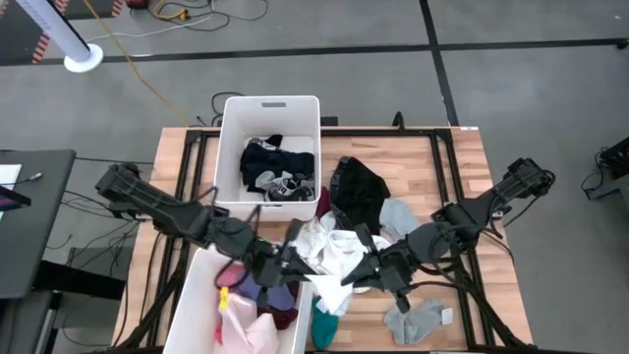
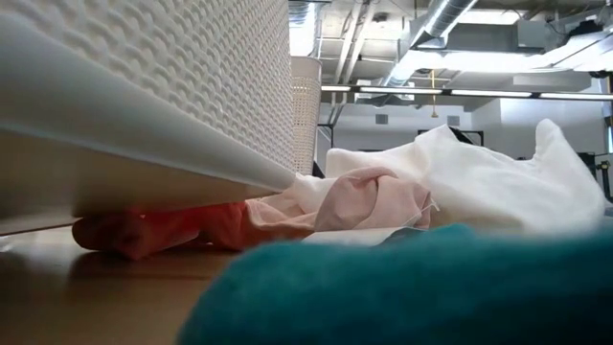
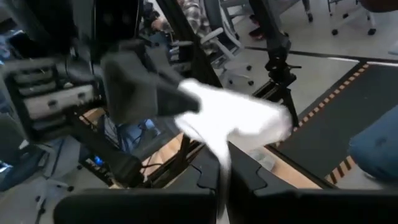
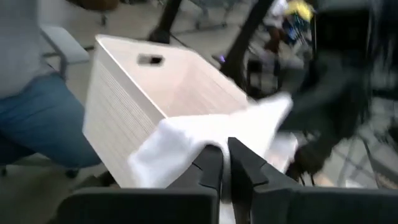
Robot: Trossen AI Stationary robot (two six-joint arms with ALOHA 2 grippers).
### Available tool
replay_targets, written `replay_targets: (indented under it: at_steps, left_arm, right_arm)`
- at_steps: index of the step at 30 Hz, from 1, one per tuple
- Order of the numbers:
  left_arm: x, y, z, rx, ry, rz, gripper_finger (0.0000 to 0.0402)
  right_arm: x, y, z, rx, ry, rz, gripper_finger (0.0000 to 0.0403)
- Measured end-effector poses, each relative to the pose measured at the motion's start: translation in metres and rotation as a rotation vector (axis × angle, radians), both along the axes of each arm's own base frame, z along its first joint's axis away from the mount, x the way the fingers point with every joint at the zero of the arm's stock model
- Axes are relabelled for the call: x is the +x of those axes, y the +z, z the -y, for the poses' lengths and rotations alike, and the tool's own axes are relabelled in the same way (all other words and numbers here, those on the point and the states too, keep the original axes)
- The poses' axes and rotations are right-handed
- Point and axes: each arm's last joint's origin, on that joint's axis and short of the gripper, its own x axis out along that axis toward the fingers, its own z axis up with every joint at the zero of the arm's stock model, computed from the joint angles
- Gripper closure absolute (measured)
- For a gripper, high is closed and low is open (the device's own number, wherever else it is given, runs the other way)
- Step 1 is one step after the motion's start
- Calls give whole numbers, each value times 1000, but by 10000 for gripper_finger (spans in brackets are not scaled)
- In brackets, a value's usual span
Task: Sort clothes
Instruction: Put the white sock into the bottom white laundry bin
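Note:
A white garment (image 1: 329,246) is stretched between my two grippers above the pile of clothes at the table's middle. My left gripper (image 1: 288,258) is shut on one end of it, over the near bin's right rim. My right gripper (image 1: 356,273) is shut on the other end. Below and around lie a black garment (image 1: 359,187), a grey one (image 1: 398,216), a teal one (image 1: 324,324) and a grey sock (image 1: 418,315). The low view shows pink cloth (image 2: 374,201) and white cloth (image 2: 498,182) lying on the table. My left gripper (image 3: 222,162) pinches a narrow gathered end of the white garment (image 3: 221,146) between its two fingers, held about level. The cloth runs away from it, clear of the table, to the other gripper. My right gripper (image 4: 226,158) pinches the white garment's edge (image 4: 211,140) between its two fingers, pointing roughly level toward the table's left. The cloth spreads from the fingers toward my left gripper (image 4: 323,106) and hangs clear of the table.
A white bin (image 1: 236,113) at the table's far side holds black and white clothes. A second white bin (image 1: 197,295) at the near left holds pink and maroon clothes. Bare wood lies at the table's right (image 1: 462,167). A person sits beyond the table (image 4: 37,118).

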Motion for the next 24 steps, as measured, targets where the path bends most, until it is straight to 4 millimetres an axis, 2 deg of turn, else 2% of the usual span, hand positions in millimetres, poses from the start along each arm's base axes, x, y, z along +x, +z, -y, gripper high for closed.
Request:
replay_targets:
  at_steps: [8,15,20,24]
  left_arm:
    - [-51,29,-4,-18,34,10,401]
    - [-92,41,-2,-67,-39,-36,401]
    - [-107,33,5,-78,-76,-156,401]
    - [-106,15,8,-74,-42,-326,401]
  right_arm:
    - [-1,-11,7,26,-101,-136,306]
    - [-5,-25,15,65,-187,-319,250]
    - [-11,-34,18,99,-255,-452,235]
    - [-15,-39,19,119,-294,-525,236]
